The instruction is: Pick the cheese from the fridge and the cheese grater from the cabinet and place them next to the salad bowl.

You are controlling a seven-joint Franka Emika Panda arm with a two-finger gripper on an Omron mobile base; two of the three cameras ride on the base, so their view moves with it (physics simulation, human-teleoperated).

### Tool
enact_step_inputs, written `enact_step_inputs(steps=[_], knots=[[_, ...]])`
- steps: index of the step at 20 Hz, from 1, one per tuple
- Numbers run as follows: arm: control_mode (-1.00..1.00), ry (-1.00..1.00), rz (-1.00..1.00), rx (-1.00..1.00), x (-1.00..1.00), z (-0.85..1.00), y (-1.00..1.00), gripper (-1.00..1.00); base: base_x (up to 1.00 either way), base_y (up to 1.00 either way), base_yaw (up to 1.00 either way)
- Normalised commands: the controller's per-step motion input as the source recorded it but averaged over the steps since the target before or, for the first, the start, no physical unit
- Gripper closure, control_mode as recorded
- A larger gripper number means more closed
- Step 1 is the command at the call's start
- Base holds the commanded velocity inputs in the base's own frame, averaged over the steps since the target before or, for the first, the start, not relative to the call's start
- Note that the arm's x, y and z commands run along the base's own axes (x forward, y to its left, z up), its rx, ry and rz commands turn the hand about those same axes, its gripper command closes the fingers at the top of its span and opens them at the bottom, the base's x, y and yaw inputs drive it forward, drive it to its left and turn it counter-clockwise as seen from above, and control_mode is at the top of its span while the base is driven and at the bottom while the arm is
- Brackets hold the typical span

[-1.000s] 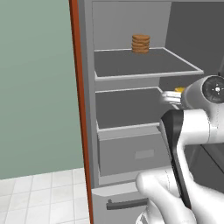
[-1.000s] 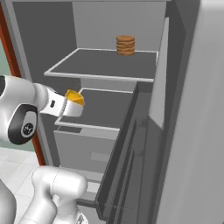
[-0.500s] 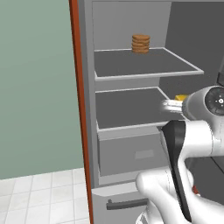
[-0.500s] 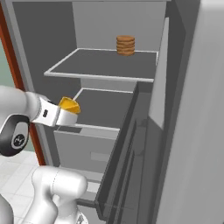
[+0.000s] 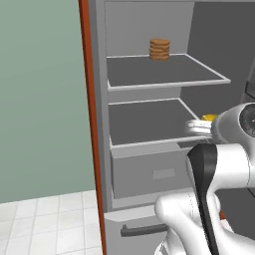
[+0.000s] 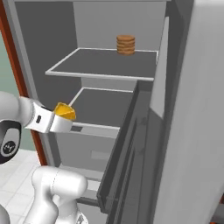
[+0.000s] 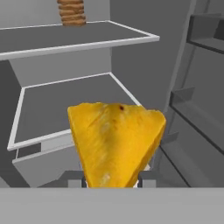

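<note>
The cheese (image 7: 114, 142), a yellow-orange wedge, sits between the fingers of my gripper (image 7: 111, 180), which is shut on it. In the right base view the cheese (image 6: 65, 111) is held out in front of the fridge (image 6: 109, 65), just before the front edge of the middle shelf. In the left base view a sliver of the cheese (image 5: 209, 118) shows past my arm, with the gripper (image 5: 199, 127) beside it. The fridge (image 5: 149, 124) stands open with grey shelves and a drawer below.
A brown stack of round discs (image 5: 159, 49) stands on the upper shelf (image 6: 103, 72). The open fridge door (image 6: 183, 131) with its racks stands close on the right. A reddish-brown panel edge (image 5: 89, 124) borders the fridge's left side, with a tiled floor (image 5: 45, 224) below.
My gripper has drawn back out of the fridge with the cheese, moving toward the base and lower.
</note>
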Motion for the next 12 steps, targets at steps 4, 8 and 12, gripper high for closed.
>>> enact_step_inputs(steps=[4,8,12], knots=[[1.00,0.00,0.00,0.00,0.00,0.00,0.00,1.00,-0.39,0.29,0.00],[1.00,0.00,0.00,0.00,0.00,0.00,0.00,1.00,-0.33,0.38,0.00],[1.00,0.00,0.00,0.00,0.00,0.00,0.00,1.00,-0.32,0.61,0.00]])
